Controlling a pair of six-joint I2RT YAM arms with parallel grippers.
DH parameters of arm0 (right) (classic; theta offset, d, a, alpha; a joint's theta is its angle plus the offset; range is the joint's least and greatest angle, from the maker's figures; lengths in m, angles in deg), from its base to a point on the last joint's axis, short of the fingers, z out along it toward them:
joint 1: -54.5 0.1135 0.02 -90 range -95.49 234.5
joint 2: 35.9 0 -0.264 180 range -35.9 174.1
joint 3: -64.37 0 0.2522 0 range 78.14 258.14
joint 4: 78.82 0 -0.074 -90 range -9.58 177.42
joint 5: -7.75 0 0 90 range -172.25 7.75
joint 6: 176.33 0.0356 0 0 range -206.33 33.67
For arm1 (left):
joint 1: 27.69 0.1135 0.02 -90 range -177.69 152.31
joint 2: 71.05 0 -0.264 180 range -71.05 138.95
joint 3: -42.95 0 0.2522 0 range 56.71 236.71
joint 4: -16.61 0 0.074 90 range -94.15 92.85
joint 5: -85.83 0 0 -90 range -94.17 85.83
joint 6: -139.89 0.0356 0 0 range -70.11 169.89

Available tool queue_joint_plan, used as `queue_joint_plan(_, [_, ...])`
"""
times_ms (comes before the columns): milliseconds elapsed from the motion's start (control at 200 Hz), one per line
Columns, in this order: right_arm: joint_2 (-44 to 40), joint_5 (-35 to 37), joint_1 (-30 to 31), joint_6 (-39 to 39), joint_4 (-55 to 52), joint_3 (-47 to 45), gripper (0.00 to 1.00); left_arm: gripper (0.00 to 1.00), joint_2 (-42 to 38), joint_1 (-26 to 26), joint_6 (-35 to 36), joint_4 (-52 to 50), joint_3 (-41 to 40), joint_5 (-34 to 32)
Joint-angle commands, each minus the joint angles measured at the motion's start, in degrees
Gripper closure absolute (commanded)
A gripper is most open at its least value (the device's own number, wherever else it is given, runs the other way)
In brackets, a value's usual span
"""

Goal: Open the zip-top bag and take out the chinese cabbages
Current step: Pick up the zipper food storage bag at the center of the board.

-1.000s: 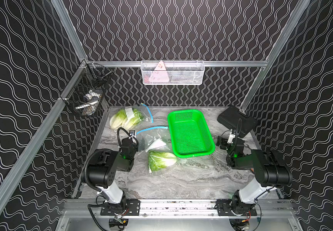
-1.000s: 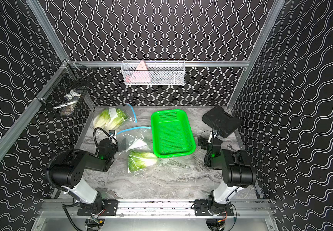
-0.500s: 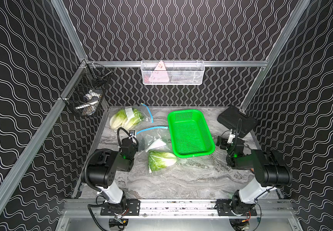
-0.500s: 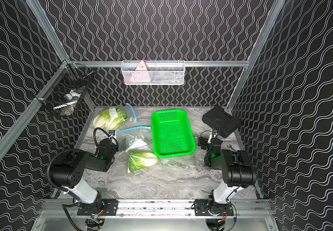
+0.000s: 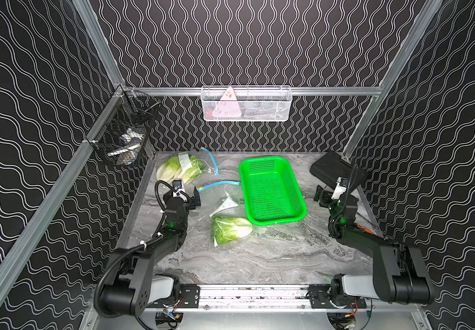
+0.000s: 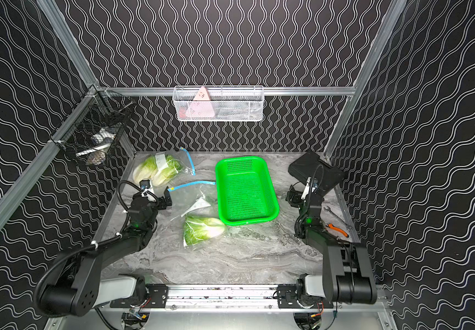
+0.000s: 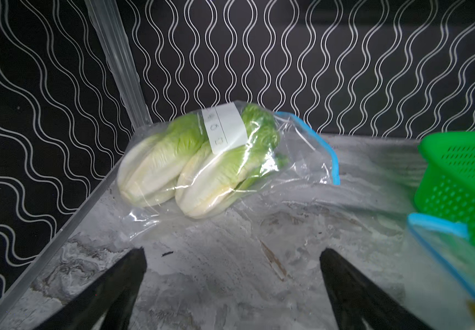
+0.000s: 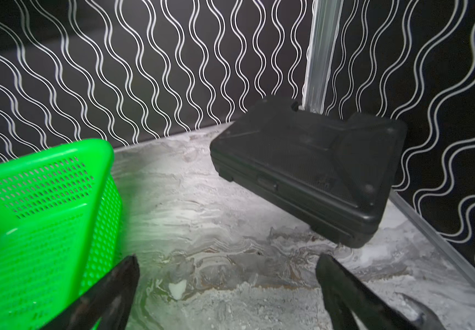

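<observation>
With fingers [image 7: 116, 285] wide and empty on the left gripper [image 7: 233, 253] and right gripper [image 8: 227, 258], you are risking dragging the slippery zip-top bag [image 7: 296, 154] of two chinese cabbages [image 7: 213, 177], lying in the far-left corner of the table [image 5: 259, 257], instead of unsealing it.

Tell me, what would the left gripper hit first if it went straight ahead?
Probably the clear zip-top bag holding two pale-green cabbage heads; only bare marble tabletop lies between it and the open left gripper, though depth is unclear.
</observation>
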Motion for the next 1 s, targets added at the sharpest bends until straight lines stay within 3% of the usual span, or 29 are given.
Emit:
queue_joint_plan(0, [-4.32, -1.10, 0.49, 1.90, -7.59, 1.58, 0.00, 0.01, -2.82, -0.40, -9.80, -9.96, 2.93, 2.01])
queue_joint_plan(150, [-8.88, -5.41, 3.02, 3.10, -13.72, 5.35, 0.00, 0.01, -4.96, -0.45, -21.76, -13.64, 5.61, 10.39])
queue_joint_plan(250, [-9.70, -8.16, 7.13, 0.58, -18.82, 9.36, 0.00, 0.00, -5.01, -0.45, -25.06, -25.09, 10.58, 13.33])
queue_joint_plan(345, [-9.49, -8.56, 11.74, -1.81, -21.65, 11.80, 0.00, 0.01, -5.40, -0.49, -27.86, -36.23, 15.18, 12.12])
queue_joint_plan(515, [-6.31, -14.13, 16.73, -2.51, -22.55, 14.68, 0.00, 0.01, -3.99, -0.23, -30.45, -39.62, 15.59, 9.19])
queue_joint_plan(635, [-5.08, -16.59, 20.80, -4.93, -25.04, 16.67, 0.00, 0.01, -2.54, 0.24, -34.09, -36.15, 12.23, 10.12])
queue_joint_plan(811, [-6.48, -18.77, 23.69, -5.31, -27.10, 17.53, 0.00, 0.01, 3.99, 2.74, -37.65, -30.36, 10.79, 18.01])
queue_joint_plan(991, [-9.34, -18.71, 23.75, -2.48, -26.42, 16.58, 0.00, 0.19, 9.76, 3.72, -40.05, -22.09, 9.71, 23.90])
